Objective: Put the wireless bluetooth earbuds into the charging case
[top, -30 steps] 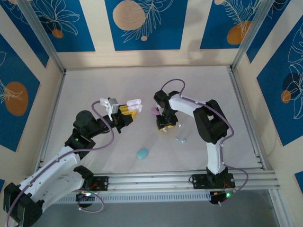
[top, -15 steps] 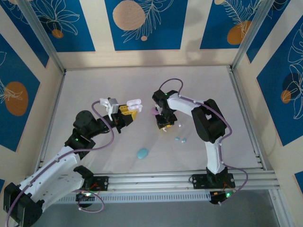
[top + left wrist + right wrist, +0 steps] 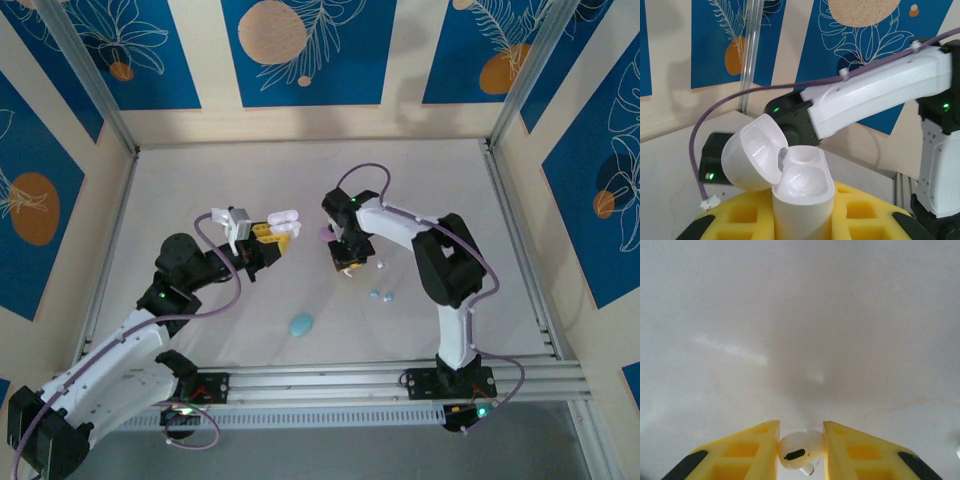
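Observation:
My left gripper [image 3: 268,234] is shut on the body of a white charging case [image 3: 802,192], held upright above the table. Its lid [image 3: 752,159] is swung open to the left and both wells look empty. From above, the case [image 3: 284,215] sticks out past the yellow fingers. My right gripper [image 3: 346,263] points down at the table near the middle. Between its yellow pads [image 3: 756,450] sits a white earbud [image 3: 799,452], touched on both sides, resting on or just above the table. Two cyan earbuds [image 3: 380,295] lie just right of it.
A pink case [image 3: 324,232] lies beside the right gripper's left side. A cyan case [image 3: 301,324] rests nearer the front. A small white bud [image 3: 380,264] lies right of the right gripper. The right arm [image 3: 880,95] crosses behind the held case.
The right gripper's jaws have narrowed onto the white earbud, and its wrist shifted slightly left. The left arm and its case have stayed still.

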{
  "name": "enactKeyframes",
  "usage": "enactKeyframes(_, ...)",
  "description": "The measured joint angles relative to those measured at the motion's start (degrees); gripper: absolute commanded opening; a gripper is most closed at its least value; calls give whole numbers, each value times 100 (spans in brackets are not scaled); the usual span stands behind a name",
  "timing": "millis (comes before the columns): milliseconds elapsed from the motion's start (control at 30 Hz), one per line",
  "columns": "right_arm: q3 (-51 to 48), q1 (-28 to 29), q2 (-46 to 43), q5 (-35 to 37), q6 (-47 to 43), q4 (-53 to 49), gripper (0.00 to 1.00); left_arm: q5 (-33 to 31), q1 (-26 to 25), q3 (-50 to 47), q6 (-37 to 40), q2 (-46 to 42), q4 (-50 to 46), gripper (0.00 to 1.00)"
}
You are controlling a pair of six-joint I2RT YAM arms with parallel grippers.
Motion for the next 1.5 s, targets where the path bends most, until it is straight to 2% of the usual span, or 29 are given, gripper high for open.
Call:
enactKeyframes(333,-498,-2,-2957,-625,1167,1241,27,-315,-4,-157,2,382,315,21)
enactKeyframes(567,-1145,28,-4054,-846,2247,2253,28,-592,-166,-249,87,800,789,21)
enactKeyframes(933,-1473,887,-4505,-520,3246,3440,28,-1088,-551,-356,496,1161,1427,21)
enactKeyframes(1267,-1473,1327,-4417,-111,3370,4175,28,-1340,-745,-363,793,1202,1663,21)
enactKeyframes(1500,-1443,1497,-4155,31,3348,4256,28,-1429,-778,-363,796,1202,1665,21)
